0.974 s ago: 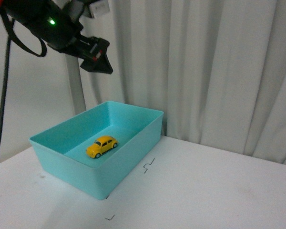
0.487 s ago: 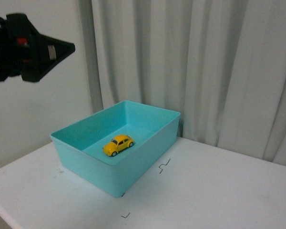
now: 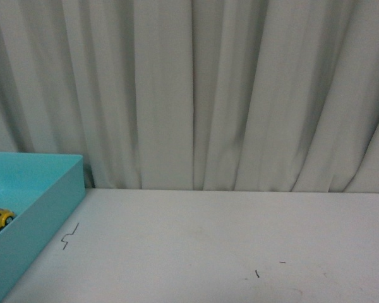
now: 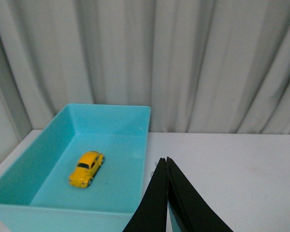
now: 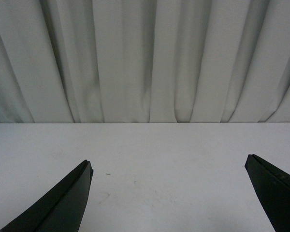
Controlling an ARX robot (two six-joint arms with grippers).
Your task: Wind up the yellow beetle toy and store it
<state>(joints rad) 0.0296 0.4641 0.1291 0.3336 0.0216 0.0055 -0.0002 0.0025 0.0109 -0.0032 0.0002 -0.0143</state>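
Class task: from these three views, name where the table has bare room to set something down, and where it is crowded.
Bare: the white table from the teal bin's wall across to the curtain, bearing only small dark marks. Taken: the bin's floor around the yellow beetle toy.

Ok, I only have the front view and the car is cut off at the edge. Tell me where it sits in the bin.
Observer: The yellow car sits on the floor of the blue bin, on its wheels, clear of all four walls.
Operator: Give me the left gripper.
Observer: The left gripper is shut, fingertips together, empty, and apart from the car.
Operator: Now the right one.
Observer: The right gripper is open wide, with only bare table between its fingers.
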